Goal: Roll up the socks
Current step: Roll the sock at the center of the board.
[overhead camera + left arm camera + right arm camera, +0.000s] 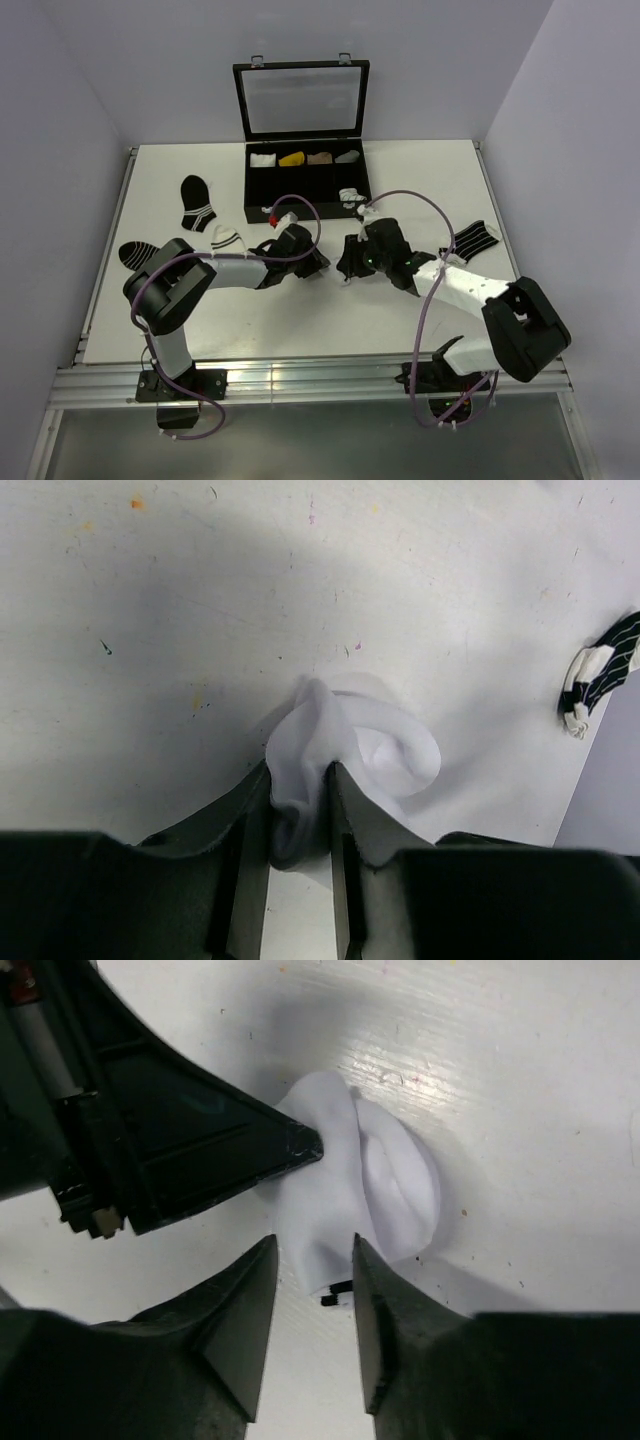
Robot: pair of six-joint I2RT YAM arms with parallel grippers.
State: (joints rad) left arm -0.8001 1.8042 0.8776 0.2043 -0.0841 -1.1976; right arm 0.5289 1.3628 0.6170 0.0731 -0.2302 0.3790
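A plain white sock (pixel 392 748) lies crumpled and partly curled on the table between my two grippers. My left gripper (pixel 300 772) is part open around a fold of it. In the right wrist view the same sock (pixel 395 1185) lies just ahead of my right gripper (pixel 315 1245), which is open with its fingertips at either side of the sock's near edge; a small black mark (pixel 335 1292) shows there. The left gripper's finger (pixel 285 1150) presses into the sock from the left. In the top view both grippers, left (pixel 320 262) and right (pixel 348 265), meet at mid-table and hide the sock.
An open black box (pixel 305 185) stands at the back with small rolled socks in its far row and a white-black bundle (pixel 350 197) at its front right. A striped sock (pixel 470 240) lies to the right. Black striped socks (pixel 196 202), (pixel 135 253) and a cream sock (pixel 226 238) lie to the left.
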